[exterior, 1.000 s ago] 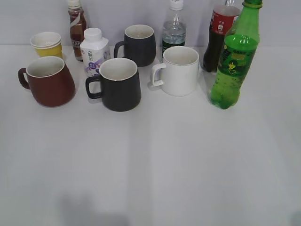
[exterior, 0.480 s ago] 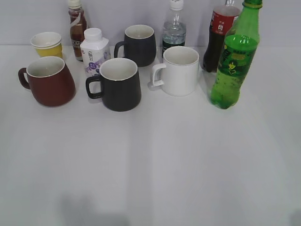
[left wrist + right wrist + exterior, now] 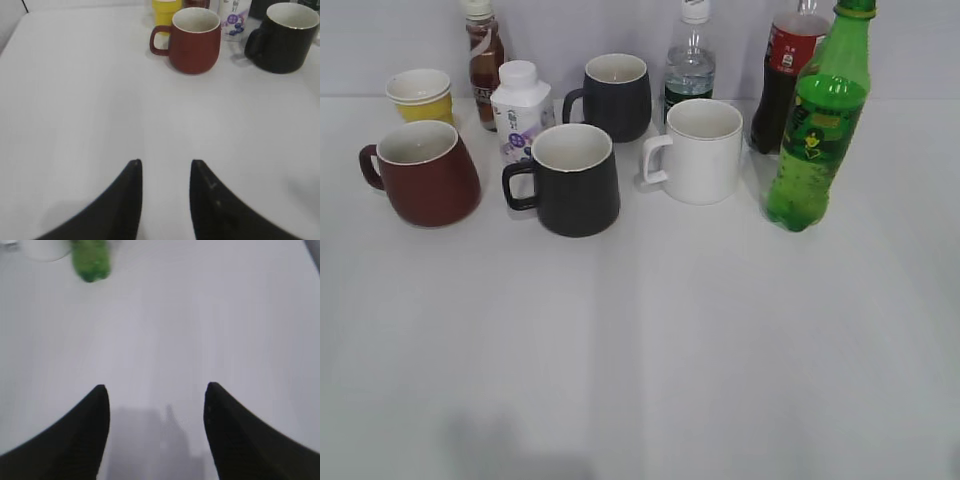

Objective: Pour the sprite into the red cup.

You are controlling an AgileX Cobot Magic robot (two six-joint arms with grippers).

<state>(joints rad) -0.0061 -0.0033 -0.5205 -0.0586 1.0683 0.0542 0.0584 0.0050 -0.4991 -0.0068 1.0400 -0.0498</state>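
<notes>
Standing capped at the table's right, the sprite (image 3: 818,130) is untouched and the red cup (image 3: 423,172) far left looks empty, both grippers (image 3: 164,172) (image 3: 156,395) parted, holding nothing.

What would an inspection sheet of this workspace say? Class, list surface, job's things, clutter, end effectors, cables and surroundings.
Surface: white table, no spills seen.
Job's things: sprite upright, capped, far right; red cup upright, far left, handle pointing left.
Clutter: two black mugs, white mug, yellow cup, white carton, brown bottle, clear bottle, cola bottle.
End effectors: left end effector open, empty; right end effector open, empty; both over bare table.
Cables: nothing seen.
Surroundings: plain pale wall.
</notes>
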